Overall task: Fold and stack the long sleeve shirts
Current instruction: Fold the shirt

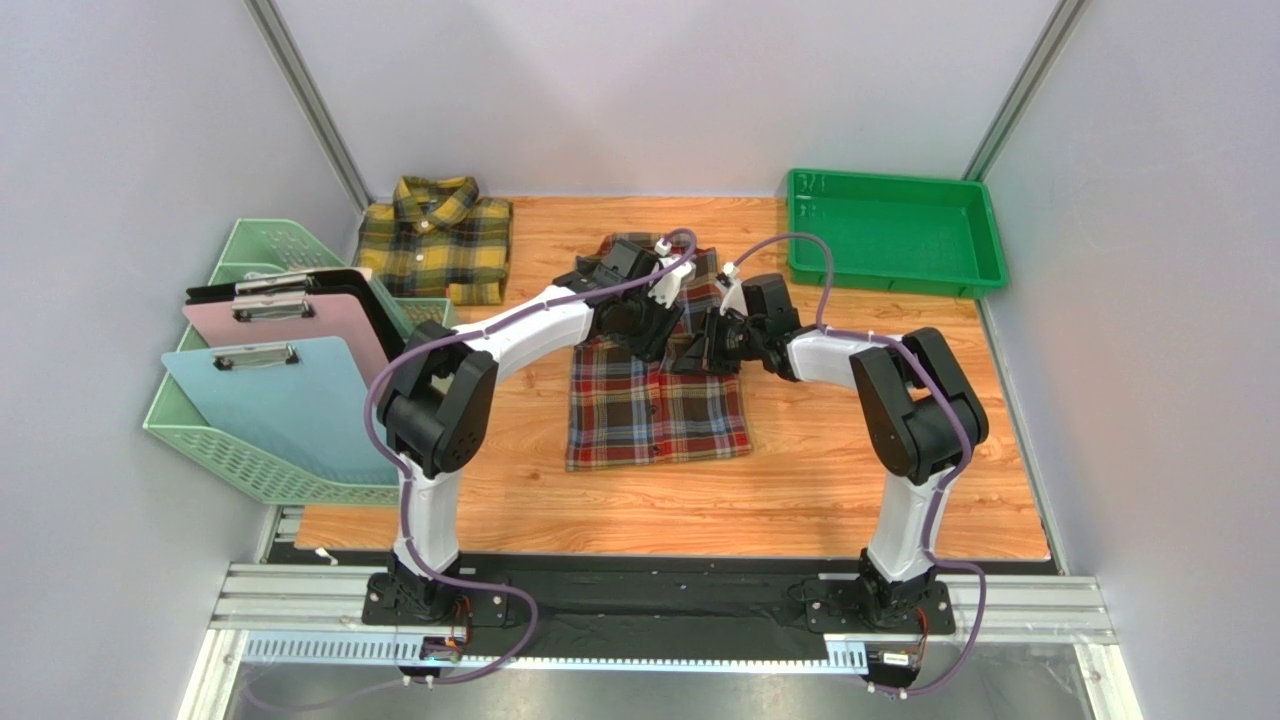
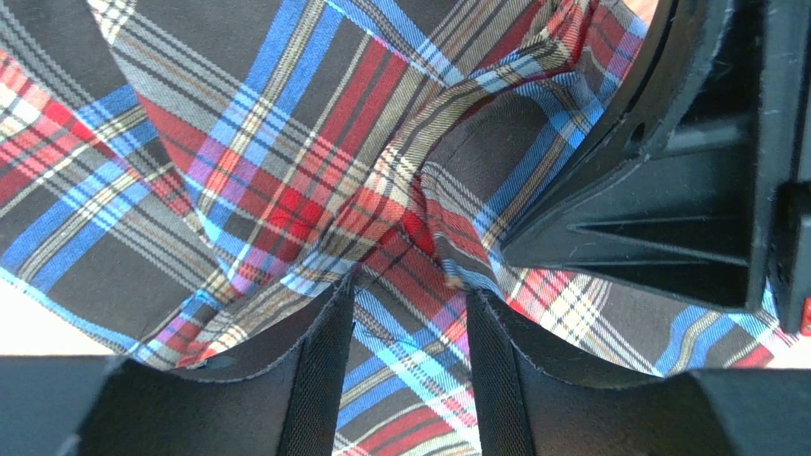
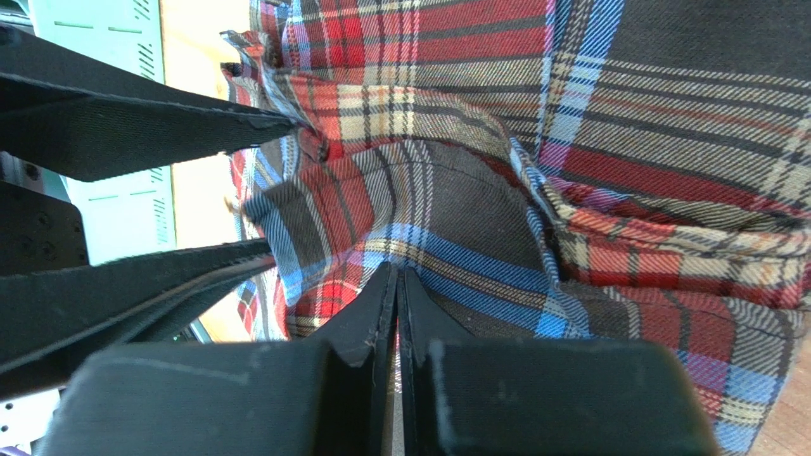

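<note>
The red, brown and navy plaid shirt lies in the middle of the table, its upper part bunched under both grippers. My left gripper stands open over a raised fold, with cloth running flat between its fingers. My right gripper is shut, its tips pinching a ridge of the same shirt. The two grippers sit close together; the left one's fingers show in the right wrist view. The yellow and dark plaid shirt lies folded at the back left corner.
A green tray stands at the back right. A pale green basket at the left holds pink, blue and black clipboards. Bare wooden table shows in front of and right of the red shirt.
</note>
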You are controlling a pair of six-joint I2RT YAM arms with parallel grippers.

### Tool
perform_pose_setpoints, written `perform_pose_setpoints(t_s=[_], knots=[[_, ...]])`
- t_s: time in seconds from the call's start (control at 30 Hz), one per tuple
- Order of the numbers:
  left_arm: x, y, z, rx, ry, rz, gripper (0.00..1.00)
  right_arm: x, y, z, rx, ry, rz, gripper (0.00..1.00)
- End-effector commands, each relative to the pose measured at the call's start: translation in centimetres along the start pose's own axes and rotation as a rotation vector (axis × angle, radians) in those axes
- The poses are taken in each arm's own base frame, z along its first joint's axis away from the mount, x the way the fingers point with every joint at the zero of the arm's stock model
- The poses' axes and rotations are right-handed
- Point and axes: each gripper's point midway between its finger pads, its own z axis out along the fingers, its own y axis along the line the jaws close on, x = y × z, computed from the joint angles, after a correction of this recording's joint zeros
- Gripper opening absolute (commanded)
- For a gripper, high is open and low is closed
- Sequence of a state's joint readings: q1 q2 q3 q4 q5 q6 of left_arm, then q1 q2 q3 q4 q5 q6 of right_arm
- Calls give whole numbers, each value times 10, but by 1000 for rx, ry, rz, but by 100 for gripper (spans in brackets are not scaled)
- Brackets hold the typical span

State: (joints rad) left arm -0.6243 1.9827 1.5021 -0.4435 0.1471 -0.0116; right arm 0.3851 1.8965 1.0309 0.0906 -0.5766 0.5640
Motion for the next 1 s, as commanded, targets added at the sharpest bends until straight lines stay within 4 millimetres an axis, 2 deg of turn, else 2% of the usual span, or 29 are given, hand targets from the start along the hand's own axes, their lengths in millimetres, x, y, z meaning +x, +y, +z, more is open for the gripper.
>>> perform_pose_setpoints(t_s=[0.0, 0.17, 0.27, 0.43, 0.57, 0.63, 0.77, 0.87, 0.97], knots=[[-15, 0, 7, -32, -33, 16, 54, -9, 9, 3, -34, -27, -21, 4], [-9, 8, 14, -66, -1, 24, 55, -12, 11, 4, -35, -34, -23, 4], [-10, 11, 9, -89, -4, 24, 52, -17, 15, 4, -44, -42, -28, 4], [-31, 7, -21, -71, -81, 52, 49, -24, 22, 3, -60, -50, -26, 4], [-31, 4, -36, -51, -90, 51, 48, -29, 27, 4, -73, -55, -29, 4], [-29, 6, -42, -50, -91, 45, 44, -30, 27, 7, -75, -53, -29, 4], [-22, 13, -46, -44, -82, 13, 21, -31, 32, 12, -87, -49, -31, 5], [-16, 18, -46, -31, -70, -8, 9, -32, 31, 18, -89, -46, -34, 5], [-17, 22, -51, -16, -84, -25, 9, -31, 28, 27, -85, -35, -30, 5]])
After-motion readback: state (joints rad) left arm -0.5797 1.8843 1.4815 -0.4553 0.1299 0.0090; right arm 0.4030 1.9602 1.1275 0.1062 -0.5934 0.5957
